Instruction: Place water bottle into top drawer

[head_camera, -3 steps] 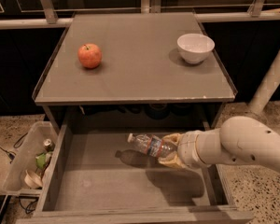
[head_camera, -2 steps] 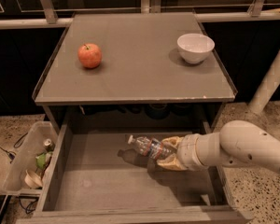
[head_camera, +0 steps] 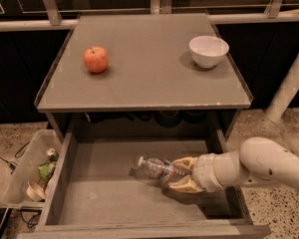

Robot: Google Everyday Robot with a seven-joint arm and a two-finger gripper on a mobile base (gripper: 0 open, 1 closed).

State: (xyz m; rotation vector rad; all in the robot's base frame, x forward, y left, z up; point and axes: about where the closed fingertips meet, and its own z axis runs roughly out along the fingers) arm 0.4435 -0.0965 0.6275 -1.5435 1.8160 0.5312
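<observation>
The top drawer point(head_camera: 89, 203) is pulled open below the grey table, wide and shallow with a flat grey bottom. The water bottle point(head_camera: 157, 167), clear with a white cap pointing left, lies on its side inside the drawer, right of the middle, low over the bottom. My gripper point(head_camera: 179, 174) reaches in from the right on a white arm, and its tan fingers point(head_camera: 183, 162) are shut on the bottle's base end. Whether the bottle rests on the drawer bottom cannot be told.
A red apple point(head_camera: 95, 59) and a white bowl point(head_camera: 208, 51) sit on the grey table point(head_camera: 149, 78). A translucent plastic bin point(head_camera: 25, 171) of trash stands on the floor left of the drawer. A white post point(head_camera: 289, 83) stands at the right.
My arm and the bottle have sunk slightly lower in the drawer and shifted a little toward the front. The apple and bowl have not moved.
</observation>
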